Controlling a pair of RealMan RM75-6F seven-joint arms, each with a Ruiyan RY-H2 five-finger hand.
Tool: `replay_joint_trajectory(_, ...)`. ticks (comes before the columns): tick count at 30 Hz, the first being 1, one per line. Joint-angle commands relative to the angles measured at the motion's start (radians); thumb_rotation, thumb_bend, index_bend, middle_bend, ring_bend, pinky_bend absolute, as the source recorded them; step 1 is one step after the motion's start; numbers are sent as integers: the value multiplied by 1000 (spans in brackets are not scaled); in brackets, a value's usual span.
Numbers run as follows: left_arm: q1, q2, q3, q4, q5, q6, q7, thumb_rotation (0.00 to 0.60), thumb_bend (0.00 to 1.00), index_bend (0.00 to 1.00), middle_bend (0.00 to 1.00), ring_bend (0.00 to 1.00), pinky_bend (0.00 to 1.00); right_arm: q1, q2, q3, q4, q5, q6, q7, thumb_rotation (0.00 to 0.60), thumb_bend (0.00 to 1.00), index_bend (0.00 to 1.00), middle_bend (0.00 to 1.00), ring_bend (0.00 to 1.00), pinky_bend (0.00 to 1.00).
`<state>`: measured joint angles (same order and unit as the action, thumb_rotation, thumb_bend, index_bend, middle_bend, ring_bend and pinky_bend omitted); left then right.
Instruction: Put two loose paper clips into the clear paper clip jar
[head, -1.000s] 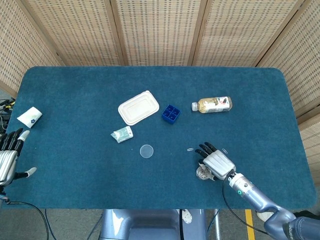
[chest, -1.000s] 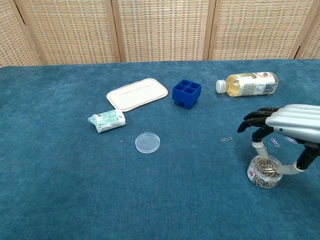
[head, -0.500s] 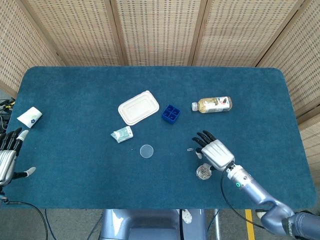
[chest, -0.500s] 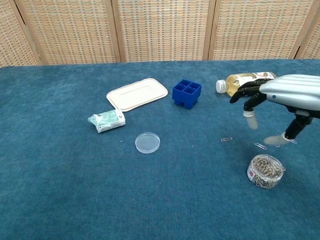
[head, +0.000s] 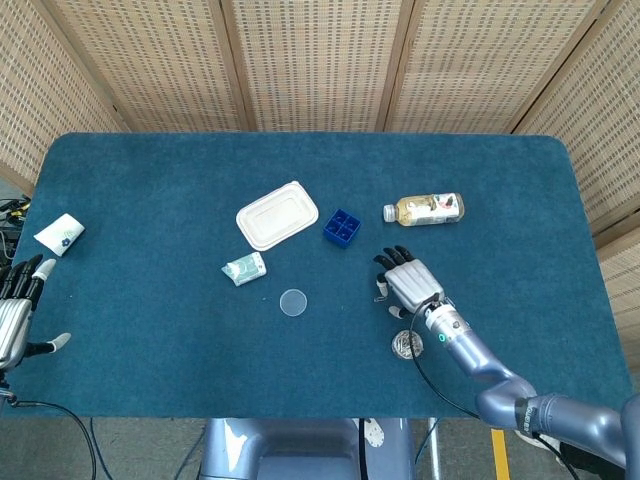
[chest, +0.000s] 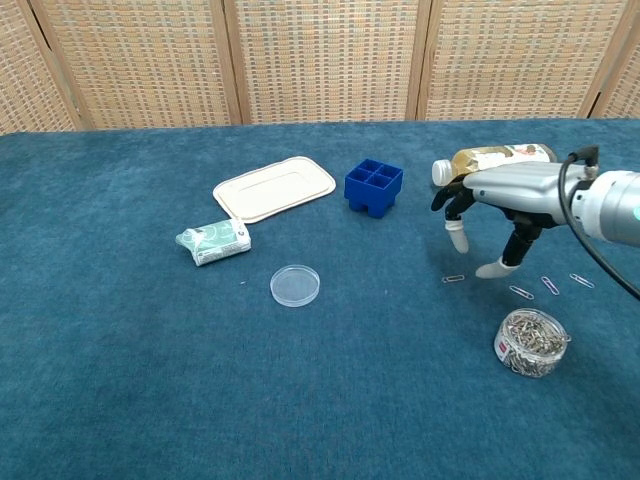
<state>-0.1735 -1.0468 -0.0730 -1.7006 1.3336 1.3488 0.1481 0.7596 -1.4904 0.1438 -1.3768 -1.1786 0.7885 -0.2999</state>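
Note:
The clear paper clip jar (chest: 530, 343), full of clips and without a lid, stands near the front right of the table; the head view shows the jar (head: 406, 345) too. Several loose paper clips lie on the cloth: one clip (chest: 454, 279) left of the jar, and three more just behind it. My right hand (chest: 495, 195) hovers palm down over the leftmost clip, fingers spread, holding nothing. The right hand (head: 405, 283) sits behind the jar in the head view. My left hand (head: 12, 320) rests open at the table's left edge.
A round clear lid (chest: 296, 285) lies mid-table. Behind it are a tissue pack (chest: 213, 241), a white tray (chest: 274, 187), a blue grid box (chest: 373, 186) and a bottle (chest: 495, 165) lying on its side. A white paper cup (head: 59, 233) lies far left.
My right hand has lifted off the jar and moved left and away from the front edge, now over the leftmost loose clip. The left hand has stayed put.

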Motion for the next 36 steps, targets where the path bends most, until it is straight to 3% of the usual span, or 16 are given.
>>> replay_joint_trajectory(1,-1,0,-1,1,-3,-3,-1,600,113,0,0,0,0,24,-42,13,39,53,-27,-26,600,223,514,127,0,0)
replay_joint_trajectory(10,-3,-1,-2,3,-8,-7,-1,600,114,0,0,0,0,41,-88,11,92,92,-29,-44,600,296,513,127,0,0)
replay_joint_trajectory(36,-7,-3,-2,8,-14,-13,0,600,113,0,0,0,0,59,-156,-10,172,127,-24,-72,600,312,534,127,0,0)
